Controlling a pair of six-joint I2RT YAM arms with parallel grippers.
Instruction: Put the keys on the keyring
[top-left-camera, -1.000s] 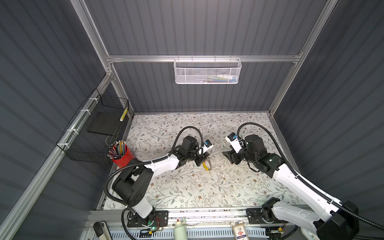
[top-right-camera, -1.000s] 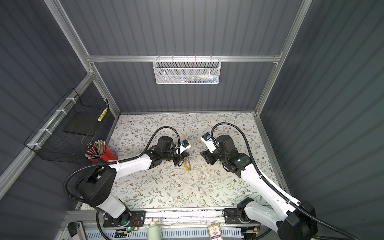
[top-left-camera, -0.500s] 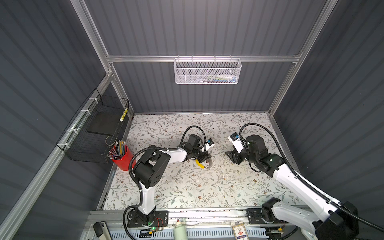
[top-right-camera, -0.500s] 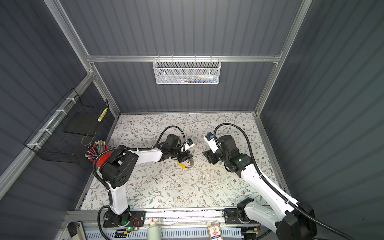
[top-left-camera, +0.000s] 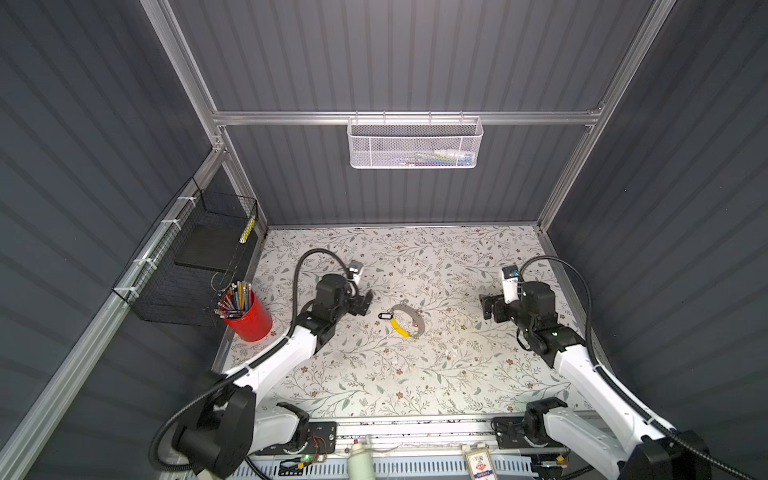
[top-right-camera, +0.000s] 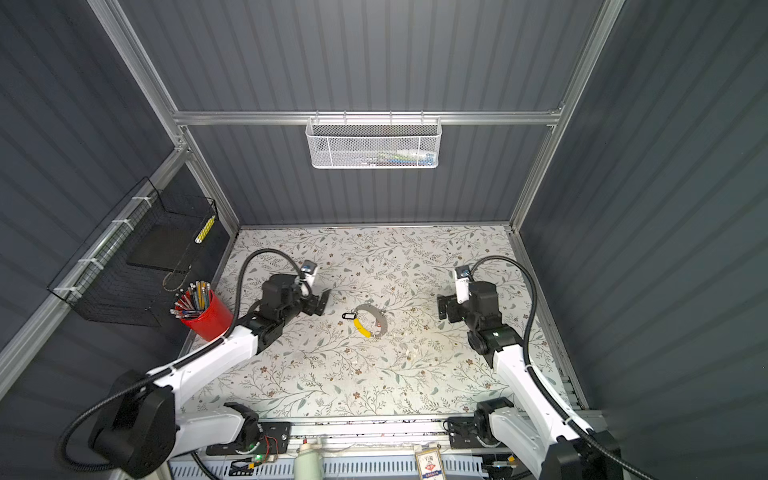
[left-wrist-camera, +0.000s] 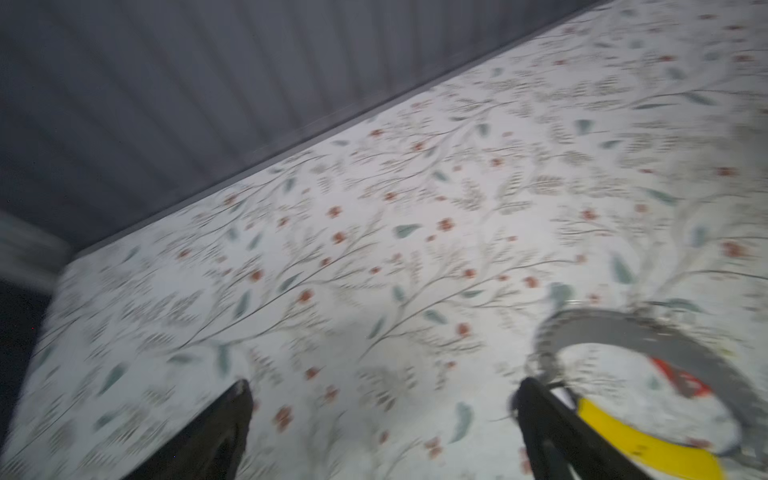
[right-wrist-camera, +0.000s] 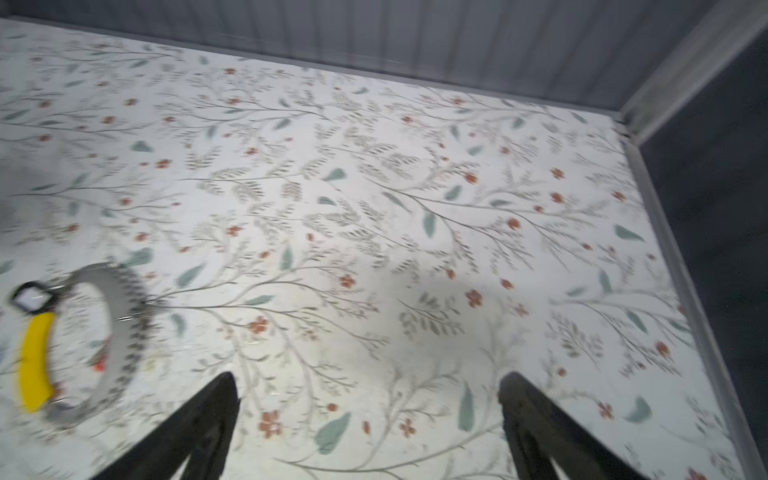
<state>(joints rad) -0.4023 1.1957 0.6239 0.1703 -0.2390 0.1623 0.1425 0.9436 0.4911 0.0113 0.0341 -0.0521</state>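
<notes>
Along the left edge of a flower-patterned table (top-left-camera: 374, 374), a red cup (top-left-camera: 251, 322) of pencils stands beside a black wire basket (top-left-camera: 187, 266) hung on the wall. Just right of the cup, the left gripper (top-left-camera: 362, 303) is raised well above the tabletop, its fingers spread wide with nothing between them. Near the table's middle, between the two arms and touched by neither, lies the keyring (top-left-camera: 420, 322). It is a thin grey studded hoop lying flat, with a curved yellow segment (top-left-camera: 400, 329) on the side nearest the arms' bases. A black-rimmed white tag (top-left-camera: 386, 316) rests against the hoop's left outer edge, and the left wrist view shows a red tag (left-wrist-camera: 681, 380) inside the hoop. The metal keys themselves are too small and blurred to pick out, and whether either tag is threaded on cannot be told. Well to the right, the right gripper (top-left-camera: 488, 308) is likewise spread and empty. The keyring looks light, stiff and slippery, likely to skate on the table and hard to get under. The thicker yellow segment seems the surest place to pinch. The tags look light, and are best taken by their plastic ovals.
</notes>
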